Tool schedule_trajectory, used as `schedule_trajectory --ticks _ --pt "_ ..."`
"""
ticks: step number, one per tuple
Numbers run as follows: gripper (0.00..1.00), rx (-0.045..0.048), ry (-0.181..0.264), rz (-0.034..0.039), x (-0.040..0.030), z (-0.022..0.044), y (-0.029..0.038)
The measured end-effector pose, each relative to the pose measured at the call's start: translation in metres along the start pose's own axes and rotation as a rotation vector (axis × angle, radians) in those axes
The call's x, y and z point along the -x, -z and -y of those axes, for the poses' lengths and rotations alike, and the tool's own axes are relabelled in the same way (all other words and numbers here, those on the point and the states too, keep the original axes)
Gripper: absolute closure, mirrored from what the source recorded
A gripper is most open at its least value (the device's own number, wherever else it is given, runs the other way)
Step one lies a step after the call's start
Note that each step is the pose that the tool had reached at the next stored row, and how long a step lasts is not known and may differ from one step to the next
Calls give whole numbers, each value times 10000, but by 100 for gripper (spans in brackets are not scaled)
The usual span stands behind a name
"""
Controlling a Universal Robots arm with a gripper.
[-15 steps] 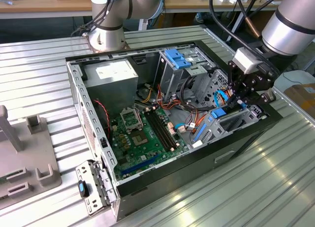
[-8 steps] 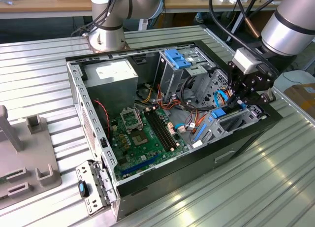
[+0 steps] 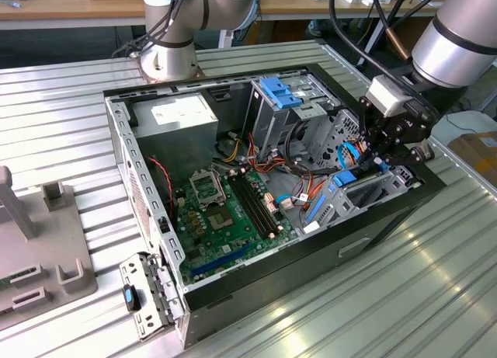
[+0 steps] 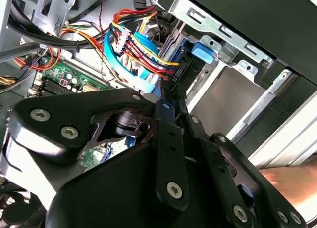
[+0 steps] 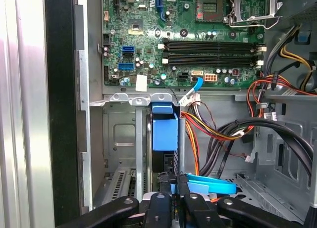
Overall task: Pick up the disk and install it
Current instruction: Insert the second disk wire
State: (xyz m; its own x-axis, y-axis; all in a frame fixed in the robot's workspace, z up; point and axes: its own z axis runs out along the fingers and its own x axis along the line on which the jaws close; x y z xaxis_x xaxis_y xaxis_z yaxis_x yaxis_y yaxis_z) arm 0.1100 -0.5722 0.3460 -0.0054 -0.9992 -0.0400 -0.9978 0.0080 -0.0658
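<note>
The disk (image 3: 349, 179) stands on edge in the metal drive bay at the front corner of the open computer case (image 3: 124, 148), on the exterior view's right. Its bright blue carrier frame (image 5: 164, 131) shows in the first wrist view, with the dark drive body below it. My gripper (image 3: 386, 158) hangs right over that bay. Its black fingers (image 5: 159, 183) sit close together on the disk's upper edge, so the gripper (image 5: 171, 181) is shut on it. In the second wrist view the gripper (image 4: 168, 94) meets the disk beside the blue tab (image 4: 202, 51).
Bundles of coloured cables (image 5: 218, 129) and a flat blue cable (image 5: 208, 184) run close beside the bay. The green motherboard (image 3: 225, 210) covers part of the case floor. A lighter blue bracket (image 3: 279, 90) sits on the rear cage. A second arm's base (image 3: 167, 55) stands behind the case, and a grey fixture (image 3: 39, 249) lies on the exterior view's left.
</note>
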Motion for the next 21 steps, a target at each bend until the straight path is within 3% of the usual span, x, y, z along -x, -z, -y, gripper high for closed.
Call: schedule_trajectory --ticks 3,7,21 --pt "84 0 0 -6 2 3 49" --pt "84 -36 2 -8 2 -16 53" --pt "84 -53 -1 -7 -5 -19 -23"
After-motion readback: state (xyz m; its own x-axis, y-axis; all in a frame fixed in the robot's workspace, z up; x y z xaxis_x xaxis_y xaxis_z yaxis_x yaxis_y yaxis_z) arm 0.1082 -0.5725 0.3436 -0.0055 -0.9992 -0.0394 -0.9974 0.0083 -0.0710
